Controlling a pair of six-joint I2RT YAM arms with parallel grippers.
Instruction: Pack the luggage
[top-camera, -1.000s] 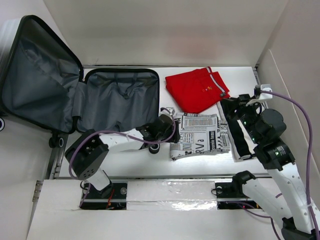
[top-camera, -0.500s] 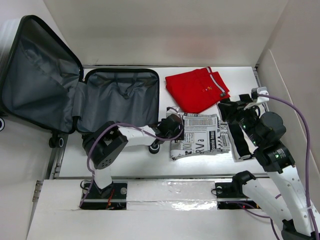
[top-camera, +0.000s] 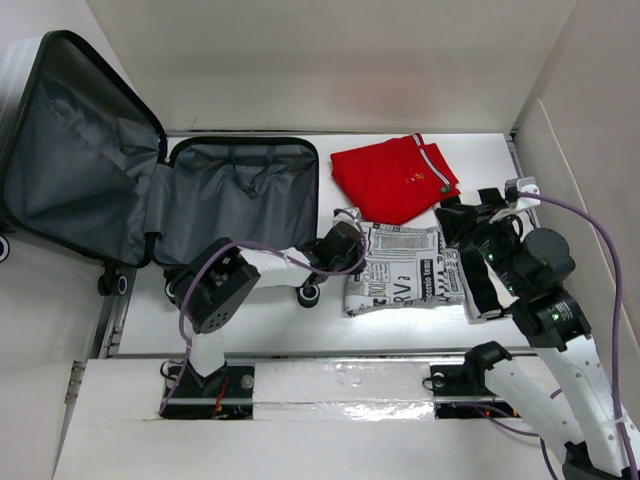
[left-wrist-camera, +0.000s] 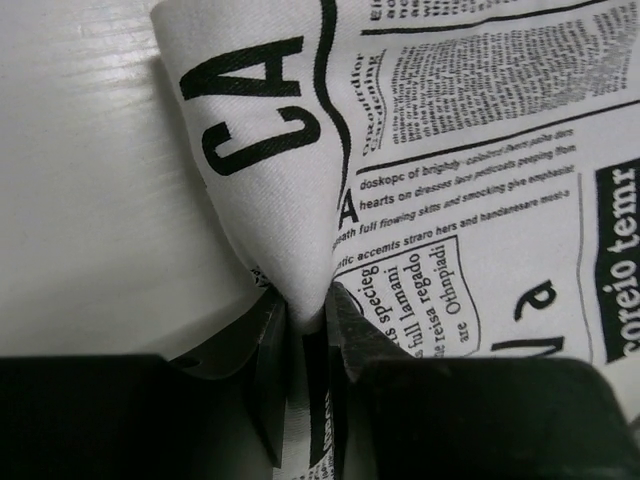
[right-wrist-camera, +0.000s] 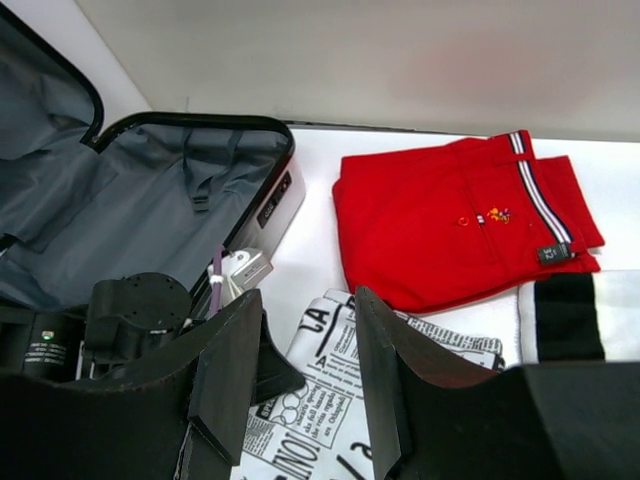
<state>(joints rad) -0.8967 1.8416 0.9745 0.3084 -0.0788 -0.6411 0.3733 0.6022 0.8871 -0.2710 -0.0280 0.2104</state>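
Since the printed cloth (top-camera: 405, 272) is pinched only at one edge by the left gripper (left-wrist-camera: 308, 305), slippage is risked.

Only the newspaper-print cloth (left-wrist-camera: 470, 150) carries readable text. Left wrist view: big "CA" headline at its top left. Right of and below "CA", small print reads "hearts on dresses", "full skirts and smocking give emphasis". Under "CA", sideways "reisa regado". Far right of "CA", white-on-black "coreio temr". The black tag (right-wrist-camera: 548, 253) on the red shorts (right-wrist-camera: 440, 230) is unreadable.
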